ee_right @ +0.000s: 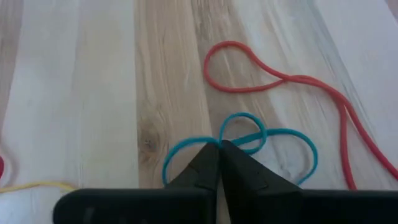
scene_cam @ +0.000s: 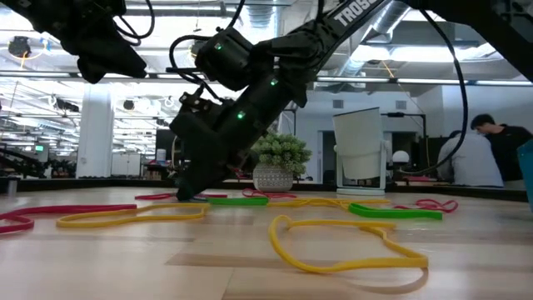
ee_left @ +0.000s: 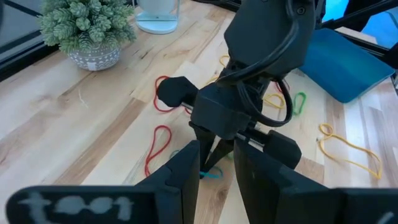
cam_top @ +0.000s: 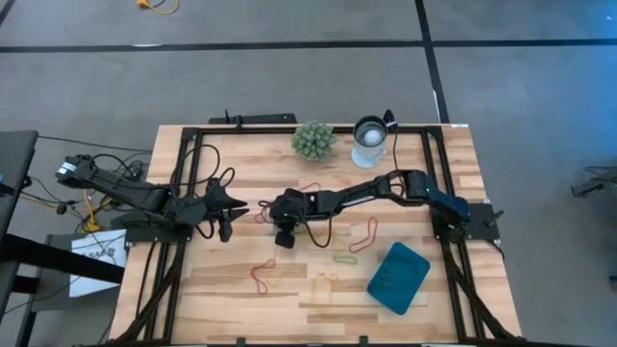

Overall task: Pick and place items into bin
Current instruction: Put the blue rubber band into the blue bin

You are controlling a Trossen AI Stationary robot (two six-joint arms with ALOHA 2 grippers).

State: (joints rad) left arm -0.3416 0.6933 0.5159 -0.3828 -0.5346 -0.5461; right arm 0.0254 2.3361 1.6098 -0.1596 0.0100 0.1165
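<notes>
Right wrist view shows a blue rubber band [ee_right: 249, 146] lying on the tabletop [ee_right: 74, 93], twisted into a small loop and two wider lobes, with the right end effector [ee_right: 219, 152] closed on it: the two dark fingers meet at their tips, pinching the band just beside its small loop. A red rubber band [ee_right: 280, 81] lies just beyond the blue one, apart from it.

In the high view the right end effector [cam_top: 273, 208] sits near the middle of the tabletop, well apart from the teal bin [cam_top: 398, 277], which lies toward the tabletop's front right corner. Between the blue band and the bin lie an orange-red loop [cam_top: 363, 234] and a green loop [cam_top: 344, 257]; another red loop [cam_top: 262, 275] and a yellow one [cam_top: 323, 280] lie on the bin's left, nearer the front edge.

The left end effector [cam_top: 238, 207] hangs just left of the blue band, pointing at the right one, its fingers [ee_left: 186, 180] parted and holding nothing.

A spiky green plant [cam_top: 313, 140] and a white cup [cam_top: 369, 142] stand at the far edge, well beyond the blue band.
</notes>
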